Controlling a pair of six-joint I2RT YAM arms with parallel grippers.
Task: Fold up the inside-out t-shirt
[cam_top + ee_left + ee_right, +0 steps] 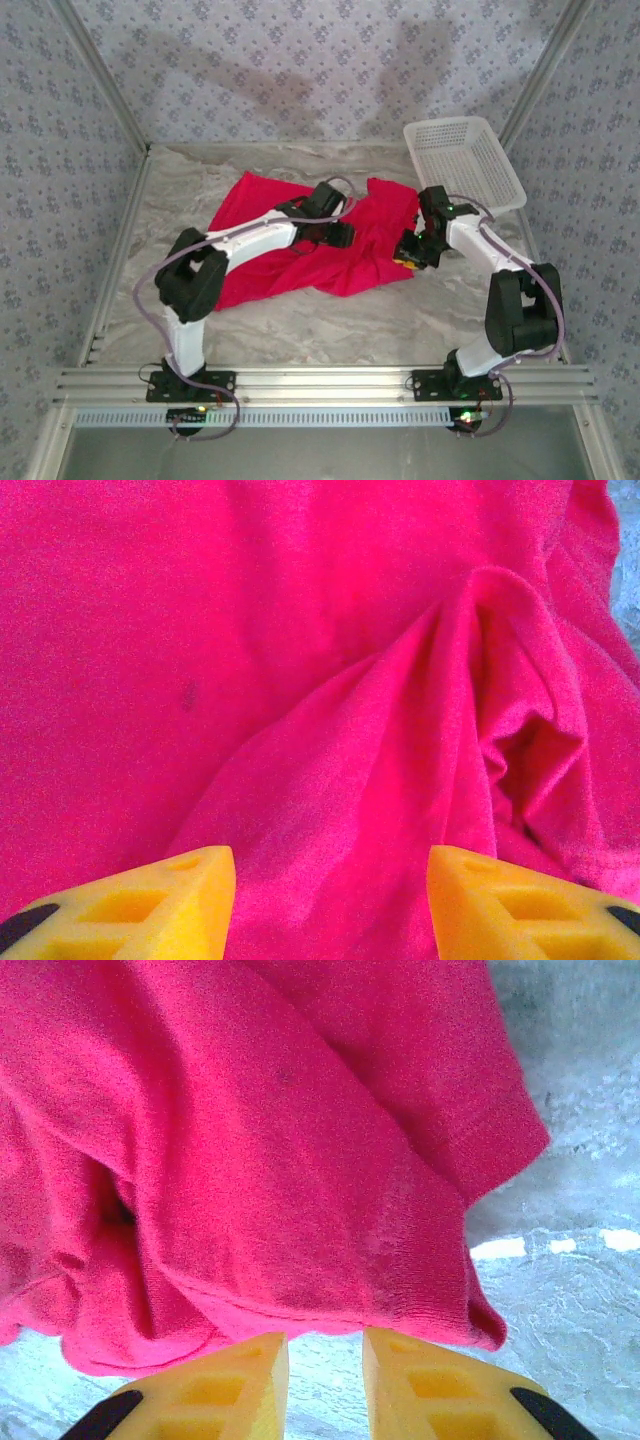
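Flattening step, I judge: the t-shirt [362,262] lies rumpled mid-frame. The left pincer [330,865] stands apart above a fold [470,680]; the right pincer [324,1340], narrowly apart, next needs the hem [330,1310].

Can't see the middle of the t-shirt [352,262] from above, buried under the left arm. Left end effector [330,854] and right end effector [324,1337] cropped at the bottom edge up close. Too small overhead to judge either gap.
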